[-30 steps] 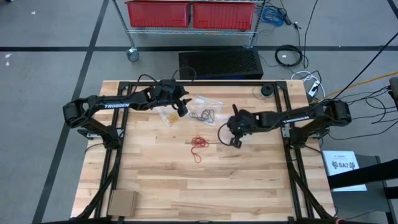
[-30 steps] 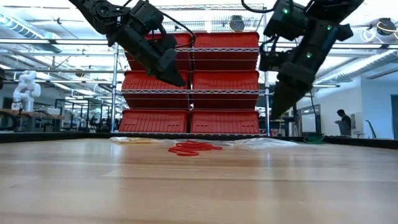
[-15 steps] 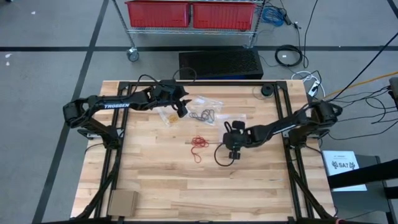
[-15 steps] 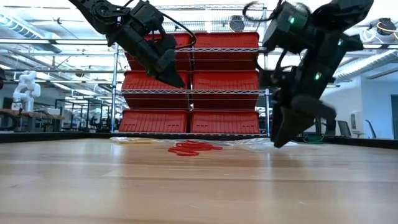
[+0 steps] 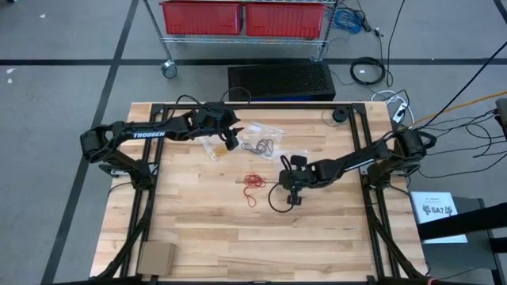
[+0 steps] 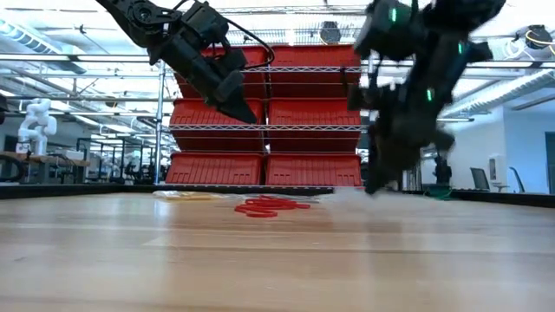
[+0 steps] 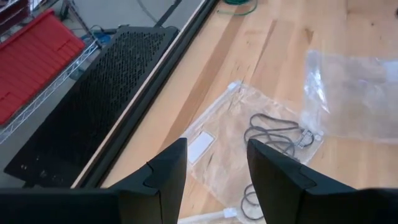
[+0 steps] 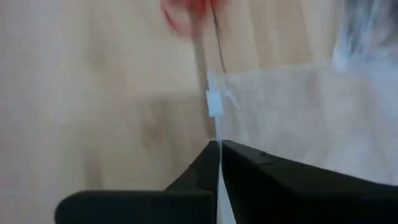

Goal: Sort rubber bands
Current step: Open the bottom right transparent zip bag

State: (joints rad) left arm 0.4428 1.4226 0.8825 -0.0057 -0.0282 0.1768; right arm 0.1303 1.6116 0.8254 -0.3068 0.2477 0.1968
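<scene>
Right gripper (image 5: pixel 291 198) hangs over mid-counter (image 5: pixel 198 237), jaws clamped on the edge of a clear plastic bag (image 8: pixel 292 118). Red rubber bands (image 5: pixel 253 181) lie just beside it. Left gripper (image 5: pixel 232 139), jaws apart, hovers near the dark rubber bands (image 5: pixel 260 146) at the far edge.

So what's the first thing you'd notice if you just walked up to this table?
Probably the little heap of red rubber bands lying in the middle of the wooden table. Just right of it, the right pincer hangs low, pinched shut on the edge of a clear plastic bag. Toward the far edge, the left pincer hovers open above another clear bag with dark rubber bands in it.
</scene>
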